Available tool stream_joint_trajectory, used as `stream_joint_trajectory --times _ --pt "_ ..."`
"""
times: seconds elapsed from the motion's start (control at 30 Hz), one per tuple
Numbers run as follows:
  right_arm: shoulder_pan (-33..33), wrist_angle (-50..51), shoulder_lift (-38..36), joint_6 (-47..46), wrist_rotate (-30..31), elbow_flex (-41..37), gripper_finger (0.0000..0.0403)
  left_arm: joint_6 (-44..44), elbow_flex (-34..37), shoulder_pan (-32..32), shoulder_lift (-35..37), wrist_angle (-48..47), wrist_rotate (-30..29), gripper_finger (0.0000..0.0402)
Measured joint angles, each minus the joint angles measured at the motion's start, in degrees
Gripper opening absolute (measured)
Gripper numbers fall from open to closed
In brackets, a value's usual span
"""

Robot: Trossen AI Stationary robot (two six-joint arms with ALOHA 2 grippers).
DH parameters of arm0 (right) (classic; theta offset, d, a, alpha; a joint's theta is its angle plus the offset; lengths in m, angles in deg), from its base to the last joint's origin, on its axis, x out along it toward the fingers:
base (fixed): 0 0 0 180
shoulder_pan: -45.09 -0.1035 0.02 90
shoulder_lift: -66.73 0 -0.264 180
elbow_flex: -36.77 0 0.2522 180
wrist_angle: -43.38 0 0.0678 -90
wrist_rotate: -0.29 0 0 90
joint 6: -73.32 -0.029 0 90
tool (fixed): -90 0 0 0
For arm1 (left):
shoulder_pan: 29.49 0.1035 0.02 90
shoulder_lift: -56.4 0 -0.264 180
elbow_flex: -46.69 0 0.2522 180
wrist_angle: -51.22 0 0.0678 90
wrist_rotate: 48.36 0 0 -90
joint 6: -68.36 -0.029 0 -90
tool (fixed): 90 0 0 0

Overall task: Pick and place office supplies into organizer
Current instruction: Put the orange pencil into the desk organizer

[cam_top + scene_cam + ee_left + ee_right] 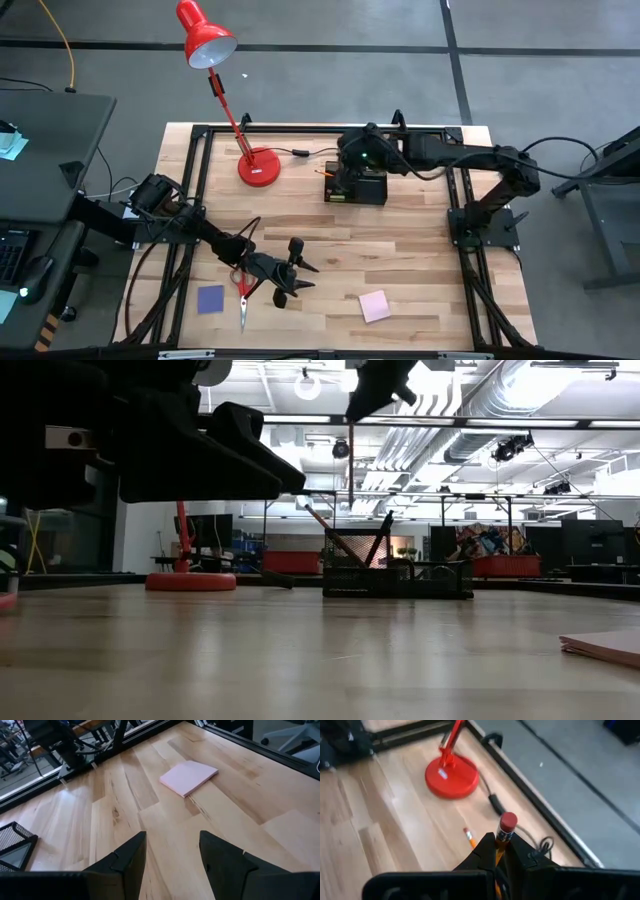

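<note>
Light wood plank counter [400, 250] on a black frame, grey floor around it, and across the low view an open workshop with ceiling ducts and lit shelving far behind. No readable writing or labels anywhere.

Starting at the left: a dark side desk [45, 140] sits off the counter's edge. The left hand [296, 272] hangs over the front of the counter, fingers [227, 865] partly open and gripping nothing. Just beside it lie the red-handled scissors [242, 295], and left of those the blue-purple pad [210, 299] lies flat on the wood. The red desk lamp [258, 166] stands at the back left, its shade leaning out beyond the counter's edge.

Moving toward the middle, the pink sticky pad [374, 305] sits near the front edge, well apart from everything else.

At the back centre, the organizer [356, 187], a black mesh tray; in the low view, pens or pencils [378, 546] lean slanted out of it, though which compartment I can't tell. Right above it, the right hand [498, 851] is clamped shut on an orange-yellow pencil [505, 831], red eraser showing past the fingers. Another pencil tip [469, 837] pokes out beside it.
</note>
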Motion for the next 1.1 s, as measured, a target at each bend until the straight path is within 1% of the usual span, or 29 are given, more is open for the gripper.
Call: stream_joint_trajectory --times 0.1,0.2,0.3,0.63,0.73,1.0,1.1 --pt "1.54 2.61 1.67 -0.01 -0.31 -0.02 0.0000 0.00 0.00 0.01 0.02 0.40 -0.02 0.0173" --pt "2.95 1.54 3.08 0.36 -3.33 -0.02 0.0000 -0.13 0.00 0.02 0.02 -0.02 -0.02 0.0173" --pt "3.54 -0.06 4.76 1.32 -2.66 -0.02 0.0000 -0.13 0.00 0.02 0.02 -0.34 -0.02 0.0173" --pt "7.43 -0.76 10.83 2.60 -4.55 -0.02 0.0000 -0.13 0.00 0.01 0.02 -1.09 -0.04 0.0173" --pt "8.41 -1.42 12.73 2.63 -6.67 -0.02 0.0000 -0.11 0.00 0.02 0.02 -1.12 -0.02 0.0173" --pt "9.83 -2.77 16.33 3.89 -8.44 0.00 0.0000 0.02 0.00 0.02 0.02 -1.26 0.00 0.0172" --pt "10.00 -2.53 16.98 3.85 -8.14 0.08 0.0013 0.04 0.00 0.02 0.02 -1.51 0.01 0.0172"
